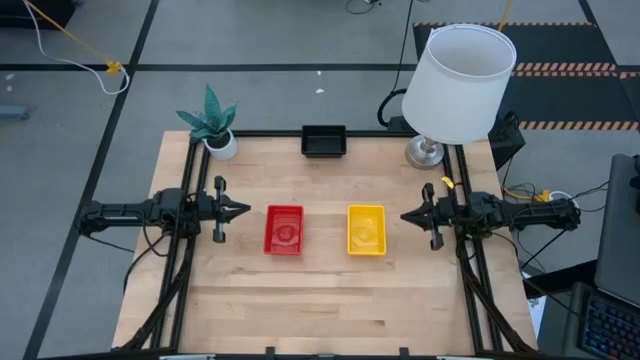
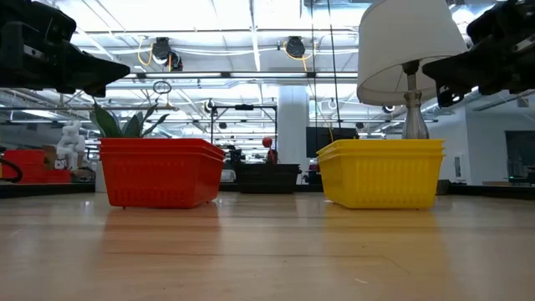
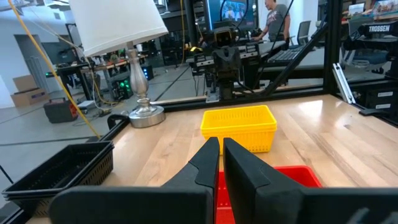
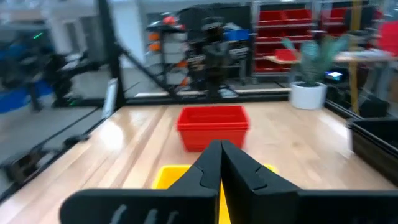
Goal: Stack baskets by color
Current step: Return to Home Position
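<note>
Left end effector (image 1: 240, 210), high view: fingers closed, empty, at the left side of the worktop (image 1: 330, 300), near the red basket stack (image 1: 284, 229). Right end effector (image 1: 405, 215): closed, empty, near the yellow basket stack (image 1: 366, 229). Black basket stack (image 1: 323, 141): far edge, centre. Low view: red and yellow stacks stand apart. Wrist views: both finger pairs pressed together, nothing held.

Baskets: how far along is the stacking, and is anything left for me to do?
Sorting looks done: there is one red stack, one yellow stack and one black stack at the far edge, with no loose basket in sight. Nothing is in hand: the left gripper and right gripper are shut and empty, apart from the stacks. Left: apparently only parking the arms.
</note>
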### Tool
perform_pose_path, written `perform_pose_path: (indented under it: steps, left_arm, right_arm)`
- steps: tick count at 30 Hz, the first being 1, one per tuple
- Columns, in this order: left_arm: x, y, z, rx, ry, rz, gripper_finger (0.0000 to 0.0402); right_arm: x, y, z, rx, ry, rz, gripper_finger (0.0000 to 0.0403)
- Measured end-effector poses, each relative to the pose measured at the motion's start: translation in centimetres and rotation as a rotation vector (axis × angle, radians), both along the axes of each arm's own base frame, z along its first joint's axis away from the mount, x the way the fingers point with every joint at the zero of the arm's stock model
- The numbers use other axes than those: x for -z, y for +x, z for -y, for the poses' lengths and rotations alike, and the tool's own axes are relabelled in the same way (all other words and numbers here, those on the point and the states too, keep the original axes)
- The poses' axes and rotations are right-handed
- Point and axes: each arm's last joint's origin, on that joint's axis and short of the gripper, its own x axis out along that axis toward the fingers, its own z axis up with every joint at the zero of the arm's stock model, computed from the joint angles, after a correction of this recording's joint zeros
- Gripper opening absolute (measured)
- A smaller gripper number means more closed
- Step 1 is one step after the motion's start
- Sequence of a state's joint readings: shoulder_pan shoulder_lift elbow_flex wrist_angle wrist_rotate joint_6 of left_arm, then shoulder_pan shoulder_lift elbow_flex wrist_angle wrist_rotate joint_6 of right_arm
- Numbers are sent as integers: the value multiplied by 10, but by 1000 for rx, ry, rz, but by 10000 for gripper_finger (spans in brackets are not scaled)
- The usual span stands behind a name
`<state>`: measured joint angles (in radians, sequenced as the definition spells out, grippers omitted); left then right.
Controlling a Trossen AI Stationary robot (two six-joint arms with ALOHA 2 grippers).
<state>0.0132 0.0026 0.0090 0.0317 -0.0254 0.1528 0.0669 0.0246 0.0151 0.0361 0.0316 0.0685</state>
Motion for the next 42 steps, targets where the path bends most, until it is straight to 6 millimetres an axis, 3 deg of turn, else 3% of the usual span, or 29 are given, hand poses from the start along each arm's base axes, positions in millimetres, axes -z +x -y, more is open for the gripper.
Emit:
perform_pose_path:
  steps: [5, 27, 42]
  left_arm:
    - [0, 0, 0, 0, 0, 1, 26]
    - [0, 0, 0, 0, 0, 2, 26]
    - [-1, 0, 0, 0, 0, 3, 26]
  right_arm:
    - [0, 0, -3, -108, -101, 6, 0]
    - [0, 0, -2, -79, -267, 16, 0]
    - [0, 0, -2, -80, -186, 10, 0]
